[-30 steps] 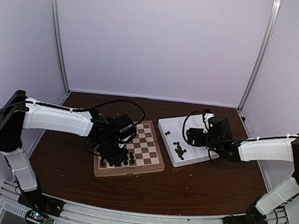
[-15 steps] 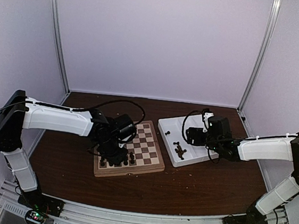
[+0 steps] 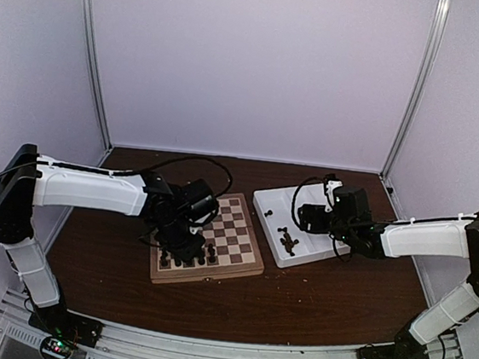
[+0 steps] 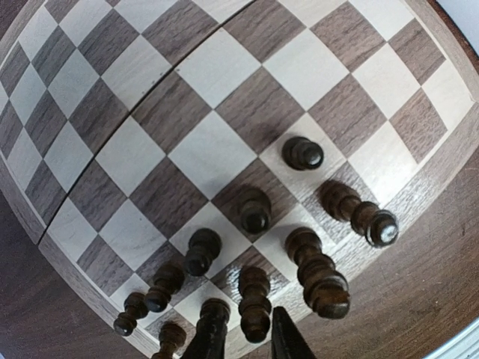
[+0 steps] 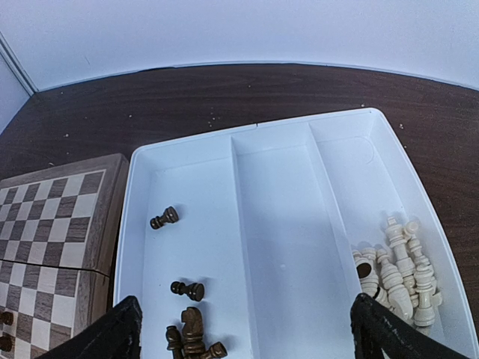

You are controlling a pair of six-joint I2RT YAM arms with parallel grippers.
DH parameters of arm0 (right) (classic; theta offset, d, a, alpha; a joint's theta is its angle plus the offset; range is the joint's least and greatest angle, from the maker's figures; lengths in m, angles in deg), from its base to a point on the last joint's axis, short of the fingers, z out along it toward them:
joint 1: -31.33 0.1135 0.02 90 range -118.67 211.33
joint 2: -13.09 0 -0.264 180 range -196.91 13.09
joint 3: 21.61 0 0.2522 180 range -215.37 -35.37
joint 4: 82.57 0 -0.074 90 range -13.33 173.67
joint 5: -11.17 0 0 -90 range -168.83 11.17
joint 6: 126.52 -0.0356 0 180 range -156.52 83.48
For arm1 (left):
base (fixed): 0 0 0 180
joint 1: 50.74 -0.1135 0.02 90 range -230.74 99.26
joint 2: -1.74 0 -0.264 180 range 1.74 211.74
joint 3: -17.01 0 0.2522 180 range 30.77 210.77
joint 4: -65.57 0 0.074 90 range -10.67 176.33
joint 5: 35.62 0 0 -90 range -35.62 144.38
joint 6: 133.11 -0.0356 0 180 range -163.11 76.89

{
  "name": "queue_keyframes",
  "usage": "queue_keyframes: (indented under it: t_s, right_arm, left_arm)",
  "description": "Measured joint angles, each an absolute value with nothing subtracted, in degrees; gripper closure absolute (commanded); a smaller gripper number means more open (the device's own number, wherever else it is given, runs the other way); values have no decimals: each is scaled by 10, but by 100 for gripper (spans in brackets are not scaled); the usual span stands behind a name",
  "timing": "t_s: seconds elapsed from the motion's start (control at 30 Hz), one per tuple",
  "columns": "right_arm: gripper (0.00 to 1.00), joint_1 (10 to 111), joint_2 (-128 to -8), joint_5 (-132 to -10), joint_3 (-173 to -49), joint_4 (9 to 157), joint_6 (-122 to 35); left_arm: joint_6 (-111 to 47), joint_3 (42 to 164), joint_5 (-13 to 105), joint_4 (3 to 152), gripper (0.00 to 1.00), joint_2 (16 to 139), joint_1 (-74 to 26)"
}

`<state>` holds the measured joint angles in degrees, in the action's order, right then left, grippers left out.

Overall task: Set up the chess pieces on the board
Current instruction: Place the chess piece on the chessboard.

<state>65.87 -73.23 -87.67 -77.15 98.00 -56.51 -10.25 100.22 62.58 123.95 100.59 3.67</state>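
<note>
chess pieces (image 4: 254, 211) | left claw (image 4: 247, 330) low, straddling one | right claw (image 5: 251, 329) wide over tray (image 5: 278, 224)

dark brown wood table (image 3: 330, 300), checkered board (image 3: 240, 241) lying left of centre and a bit skewed, white three-compartment tray (image 3: 272, 207) just beside it on the right, thin strip of bare wood between them, tiny pale specks (image 5: 131, 116) scattered near the tray's far edge

The left arm (image 3: 93, 190) reaches inward and its wrist bends down, the left gripper (image 4: 243, 340) pointing downward with its fingers nearly together. The right arm (image 3: 422, 237) stretches inward too, and the right gripper (image 5: 252, 333) is spread wide.
</note>
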Motion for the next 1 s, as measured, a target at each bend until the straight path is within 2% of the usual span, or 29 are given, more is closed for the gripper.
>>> queue_keyframes:
  t_s: [0.43, 0.77, 0.8, 0.87, 1.0]
  right_arm:
    - [5, 656, -732, -871, -771, 980, -565]
    - [30, 654, -742, -854, -798, 951, -559]
    - [32, 653, -741, -849, -800, 949, -553]
    - [35, 652, -741, -840, -805, 944, -541]
    - [36, 651, -741, -827, -813, 924, -520]
  left_arm:
    - [-107, 1015, 631, 1250, 74, 901, 37]
    - [-137, 934, 623, 1103, 62, 756, 37]
    - [-138, 932, 623, 1092, 60, 756, 37]
    - [-141, 930, 621, 1072, 50, 757, 37]
    - [-143, 927, 611, 1036, 35, 757, 37]
